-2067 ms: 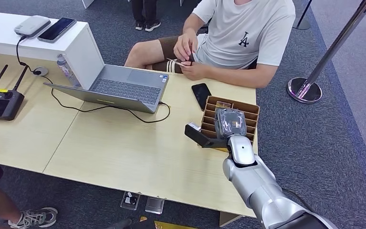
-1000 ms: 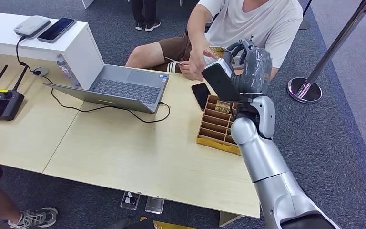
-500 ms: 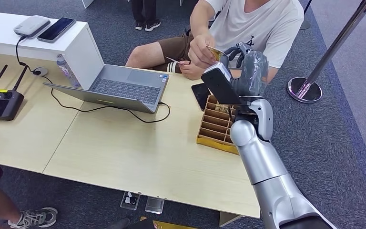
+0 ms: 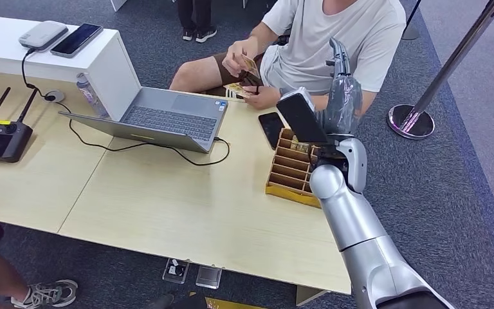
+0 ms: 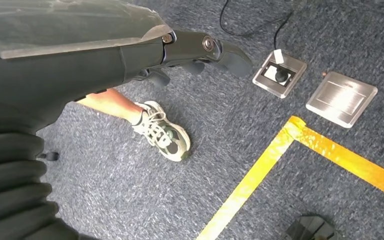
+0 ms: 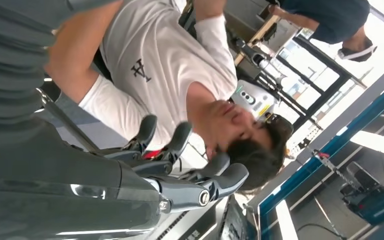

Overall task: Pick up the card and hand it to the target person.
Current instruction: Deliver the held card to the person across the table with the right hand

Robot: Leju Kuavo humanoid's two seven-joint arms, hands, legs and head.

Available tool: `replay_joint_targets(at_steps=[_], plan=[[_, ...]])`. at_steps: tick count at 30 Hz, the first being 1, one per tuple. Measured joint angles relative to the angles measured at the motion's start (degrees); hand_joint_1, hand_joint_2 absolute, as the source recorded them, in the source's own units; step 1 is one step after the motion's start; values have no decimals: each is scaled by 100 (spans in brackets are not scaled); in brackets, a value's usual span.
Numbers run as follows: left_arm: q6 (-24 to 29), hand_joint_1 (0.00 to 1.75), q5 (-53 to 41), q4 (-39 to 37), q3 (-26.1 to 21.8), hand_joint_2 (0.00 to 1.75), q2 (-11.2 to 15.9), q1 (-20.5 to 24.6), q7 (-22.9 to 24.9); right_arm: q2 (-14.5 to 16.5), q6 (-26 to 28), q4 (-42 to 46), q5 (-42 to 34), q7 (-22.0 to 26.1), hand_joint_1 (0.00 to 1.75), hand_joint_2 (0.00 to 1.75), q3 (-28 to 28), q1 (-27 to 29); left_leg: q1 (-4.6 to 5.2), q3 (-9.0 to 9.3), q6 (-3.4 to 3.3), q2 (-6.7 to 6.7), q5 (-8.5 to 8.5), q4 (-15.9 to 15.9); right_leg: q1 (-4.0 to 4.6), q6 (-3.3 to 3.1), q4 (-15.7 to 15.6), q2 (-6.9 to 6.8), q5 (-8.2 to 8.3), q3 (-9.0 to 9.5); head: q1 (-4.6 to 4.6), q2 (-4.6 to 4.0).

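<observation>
Your robot's right hand (image 4: 342,84) is raised above the far edge of the table (image 4: 167,206), fingers stretched straight up and apart, holding nothing; the right wrist view (image 6: 180,165) shows the same fingers fanned out in front of the seated person's white T-shirt. The silver right arm (image 4: 347,219) rises from the lower right of the head view and stands over the brown slotted box (image 4: 291,170) at the table's right end, with a dark wrist camera block jutting toward you.

The card (image 4: 251,65) is across the table in the seated person's (image 4: 334,32) raised hand, pinched near its edge, while the person's other hand rests just below it holding more cards. A black phone (image 4: 271,127) lies flat between that person and the box, just beside the box's far corner.

Your left hand (image 5: 200,50) hangs low beside the table, pointing at grey carpet; its fingers are gently curled with nothing in them, though how far they are closed you cannot tell. Past it you see a sneaker (image 5: 162,137), yellow floor tape (image 5: 275,165) and two metal floor plates (image 5: 280,74).

Further left on the table sit an open laptop (image 4: 161,119) with a black cable, and a black controller (image 4: 0,138) with two antennas.
</observation>
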State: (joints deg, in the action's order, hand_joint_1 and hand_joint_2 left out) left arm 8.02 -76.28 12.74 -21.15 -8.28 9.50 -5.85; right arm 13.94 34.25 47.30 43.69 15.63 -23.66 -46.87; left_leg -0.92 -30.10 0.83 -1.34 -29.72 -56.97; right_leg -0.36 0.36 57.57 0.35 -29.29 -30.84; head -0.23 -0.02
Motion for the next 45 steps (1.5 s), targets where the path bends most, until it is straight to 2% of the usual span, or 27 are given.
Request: replay_joint_targets(at_steps=[4,7,13,18,19,21,25,26,29,30,32,37,38,39,41,42,43,45], plan=[[164,0,52,0,-38,0,0,-35,-67,-226,346,74,-152,1,0,0,147,132,0,1,0,-1,0,-1,0,0,-3,-1,0,0,-2,0],[279,0,109,0,-92,0,1,-84,-159,-513,529,167,-406,153,0,0,494,375,0,0,-1,-2,-1,-2,0,0,-6,-3,0,3,0,0],[343,0,230,0,-204,0,1,-205,-249,-1150,568,68,-1017,473,0,0,1932,1320,0,-1,-9,-25,-7,-5,0,6,-19,-27,-4,12,4,0],[368,0,275,0,-260,0,2,-289,-280,-1536,572,-584,-769,739,0,0,3174,2298,0,-16,-12,-25,-14,-4,-1,8,-20,-25,-5,4,11,0],[367,0,275,0,-268,0,2,-293,-288,-1570,555,-698,-719,702,0,0,3356,2432,0,-17,-12,-23,-15,-3,-1,7,-20,-22,-5,0,8,0],[358,0,275,0,-285,0,2,-293,-299,-1635,429,-1014,-592,316,0,0,3658,2612,0,-11,-11,-17,-16,-1,0,8,-21,-19,-9,-2,-3,0],[200,175,274,-2,-295,0,3,-313,-296,-1724,-121,-1874,-392,-714,175,0,4141,3065,-1,-7,-10,-30,-17,2,2,13,-22,-32,-19,11,9,0],[123,175,274,-2,-296,44,4,-317,-292,-1720,-361,-2085,-325,-1036,175,0,4210,3207,-1,-8,-9,-29,-17,3,1,12,-22,-32,-19,9,12,0],[-52,175,278,-2,-298,175,4,-307,-288,-1647,-1402,-2670,-134,-2181,175,131,4287,3617,-1,-9,-6,-26,-20,5,2,9,-21,-27,-21,6,8,0],[-74,175,283,-2,-298,175,4,-297,-288,-1602,-1698,-2821,-117,-2494,175,175,4304,3746,-2,-9,-5,-26,-21,6,2,8,-21,-26,-22,5,6,0],[-78,175,291,-2,-298,175,4,-268,-259,-1479,-1998,-3043,-146,-2793,175,175,4354,3979,-1,-9,-4,-24,-21,9,1,7,-20,-24,-23,4,-2,0],[-74,175,285,-2,-296,175,7,-223,-190,-1275,-2138,-3308,-48,-2835,175,175,4399,4162,-1,4,-4,-4,-21,13,1,7,-18,-9,-22,10,-18,0],[-76,139,316,-2,-287,175,13,-228,-186,-1259,-2157,-3333,-65,-2837,167,175,4399,4169,-1,6,-4,-4,-21,12,1,7,-18,-9,-22,12,-14,0],[-81,96,382,-2,-267,175,21,-241,-178,-1242,-2182,-3353,-106,-2834,123,131,4395,4184,0,8,-4,-4,-21,12,0,7,-18,-8,-22,13,-10,0],[-104,8,647,2,-203,87,51,-290,-139,-1222,-2238,-3368,-267,-2800,36,44,4371,4239,0,8,-4,-4,-21,11,0,7,-18,-8,-22,14,-6,0],[-119,0,815,5,-164,44,69,-321,-117,-1217,-2267,-3371,-362,-2774,0,0,4350,4272,0,8,-4,-4,-21,11,0,7,-18,-8,-22,13,-7,0],[-134,0,985,9,-124,0,89,-353,-100,-1215,-2293,-3372,-460,-2745,0,0,4324,4305,0,7,-4,-4,-21,10,0,7,-18,-8,-22,13,-7,0],[-167,0,1335,25,-38,0,126,-418,-71,-1215,-2348,-3373,-662,-2685,0,0,4263,4362,0,7,-4,-4,-21,10,0,6,-18,-8,-22,11,-8,0]])
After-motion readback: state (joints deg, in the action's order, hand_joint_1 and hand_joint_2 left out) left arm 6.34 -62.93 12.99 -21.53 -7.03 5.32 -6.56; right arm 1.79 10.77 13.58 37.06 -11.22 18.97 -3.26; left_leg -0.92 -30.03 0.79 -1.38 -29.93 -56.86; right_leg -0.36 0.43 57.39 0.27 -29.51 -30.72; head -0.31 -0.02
